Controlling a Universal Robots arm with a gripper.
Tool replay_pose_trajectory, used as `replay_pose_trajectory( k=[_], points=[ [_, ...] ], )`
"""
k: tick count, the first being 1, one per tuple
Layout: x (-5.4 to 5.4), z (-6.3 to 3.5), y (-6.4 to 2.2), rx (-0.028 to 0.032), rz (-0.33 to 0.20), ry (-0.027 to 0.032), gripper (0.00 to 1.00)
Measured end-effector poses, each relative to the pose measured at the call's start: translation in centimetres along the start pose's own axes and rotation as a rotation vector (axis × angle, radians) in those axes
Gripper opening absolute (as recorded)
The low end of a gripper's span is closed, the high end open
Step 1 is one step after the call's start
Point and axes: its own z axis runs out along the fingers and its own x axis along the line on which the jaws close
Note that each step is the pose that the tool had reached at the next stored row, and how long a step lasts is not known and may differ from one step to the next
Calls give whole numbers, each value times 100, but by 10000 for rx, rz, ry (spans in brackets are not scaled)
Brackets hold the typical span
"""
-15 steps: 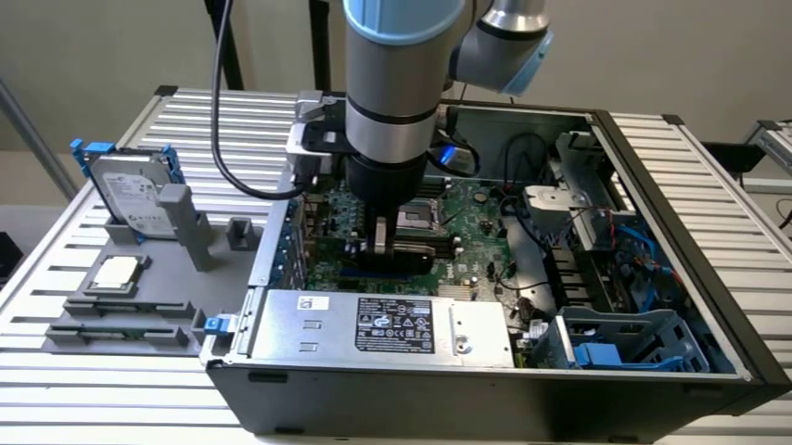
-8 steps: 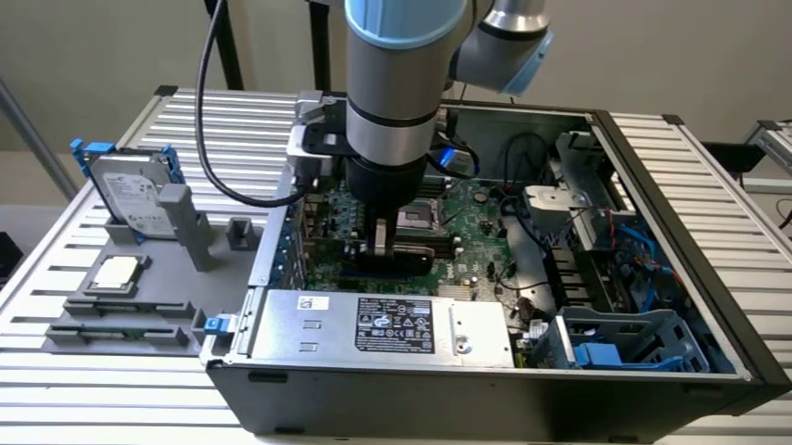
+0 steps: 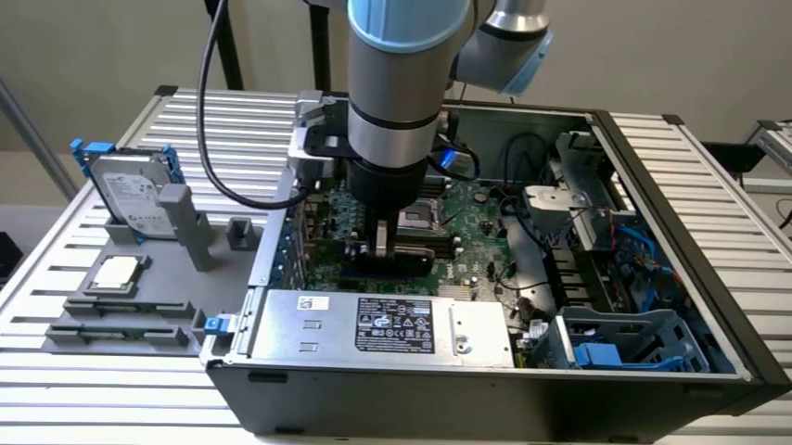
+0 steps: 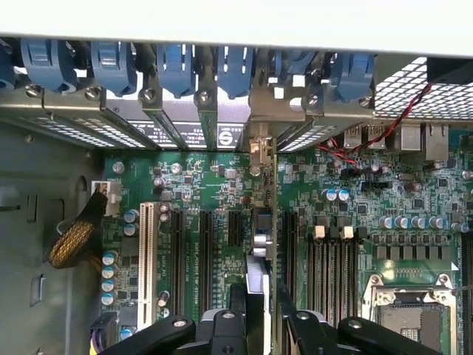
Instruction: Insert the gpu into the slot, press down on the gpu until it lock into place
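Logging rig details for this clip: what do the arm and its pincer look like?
The arm is a thick silver-grey metal tube with pale blue joint caps and a black band round the wrist segment. A black cable loops down beside it. Below sits a black cylindrical wrist section. The pincer has glossy black jointed fingers with silver screw heads.

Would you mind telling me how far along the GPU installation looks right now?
Done: the gpu stands on edge inside the open case, its bracket end up against the rear slot covers. In hand: the hand straddles the card's top edge over the motherboard. Left: whether the card is fully seated and locked cannot be told; the slot under it is hidden.
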Motion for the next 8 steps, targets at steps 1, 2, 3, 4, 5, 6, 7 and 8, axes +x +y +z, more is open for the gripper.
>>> replay_pose_trajectory(
  k=[1,2,3,4,5,6,7,8],
  points=[
    [1,6,-1,-2,-8,1,26],
    [1,12,-1,-4,-17,3,26],
    [2,19,-1,-4,-23,3,26],
    [2,27,-2,-3,-29,3,26],
    [3,34,-2,-4,-33,2,26],
    [3,39,-2,-5,-37,3,26],
    [4,45,-2,-5,-41,2,26],
    [4,49,-2,-6,-45,3,26]
  ],
)
